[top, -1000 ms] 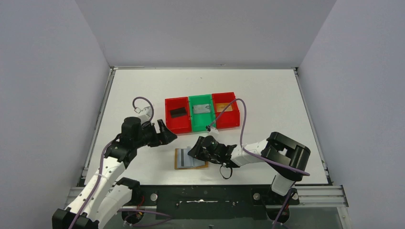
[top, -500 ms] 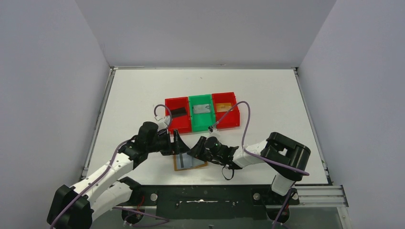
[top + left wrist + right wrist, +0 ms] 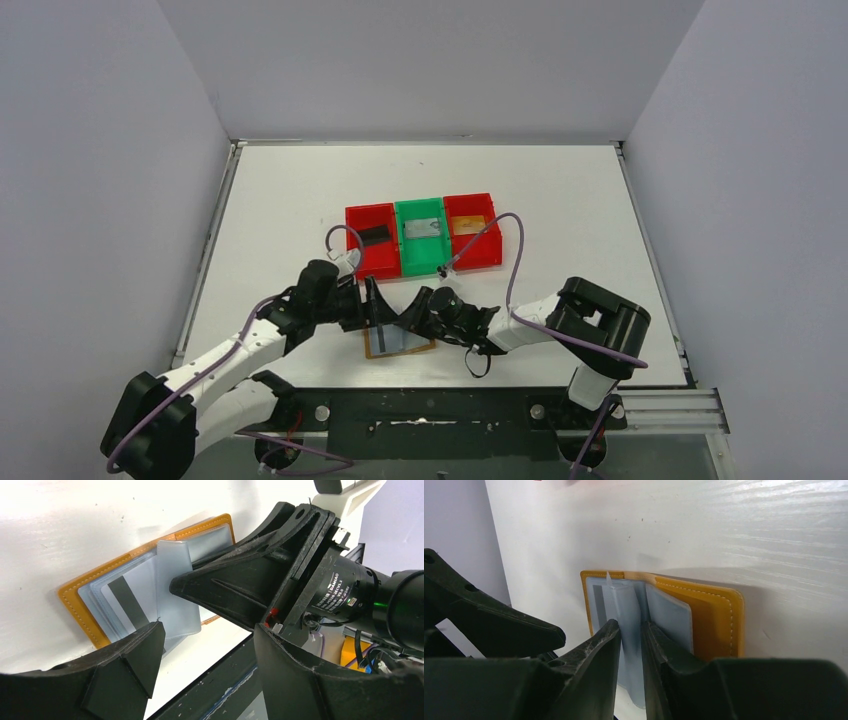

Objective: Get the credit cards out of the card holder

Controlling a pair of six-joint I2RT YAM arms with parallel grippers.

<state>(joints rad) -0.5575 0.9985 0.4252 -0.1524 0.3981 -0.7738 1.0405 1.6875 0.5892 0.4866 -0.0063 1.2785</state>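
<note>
The right claw [image 3: 408, 322] and left claw [image 3: 372, 306] crowd the card holder [image 3: 385, 344] from either side; bins [image 3: 422, 236] wall the far side, with open tabletop [image 3: 420, 175] beyond.

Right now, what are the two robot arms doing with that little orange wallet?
They are working on emptying the card holder, which lies open on the table. The right gripper pinches one clear inner sleeve and holds it up. The left gripper, jaws open and empty, sits just over the other side, where a card with a dark stripe is tucked in its pocket.
</note>
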